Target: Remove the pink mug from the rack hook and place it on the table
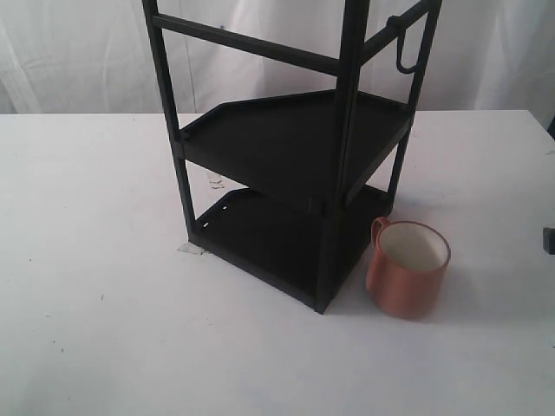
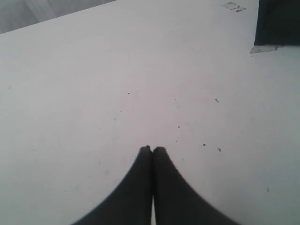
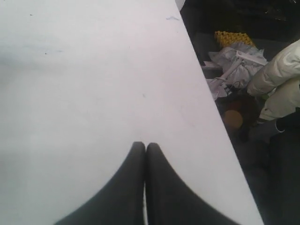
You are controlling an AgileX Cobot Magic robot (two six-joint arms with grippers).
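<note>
1. A white surface [image 1: 104, 347] carries a black two-shelf rack [image 1: 295, 147], with a pale curtain [image 1: 69, 52] behind.
2. The mug [image 1: 408, 270] stands upright on the surface, just beside the rack's lower front corner, with its handle turned toward the rack.
3. The hook [image 1: 403, 52] hangs from the rack's top rail, well above the mug and apart from it.
4. The left gripper [image 2: 152, 149] has its fingers pressed together over bare, speckled surface. A rack foot with a scrap of tape [image 2: 265, 48] lies well apart from it.
5. The right gripper [image 3: 142, 145] is likewise pressed together, holding nothing, over the surface near its edge. Clutter [image 3: 234, 65] lies below that edge.
6. Neither wrist view takes in the mug, so how far it lies from either gripper cannot be told.
7. No lettering is legible on the mug, rack or tape.
</note>
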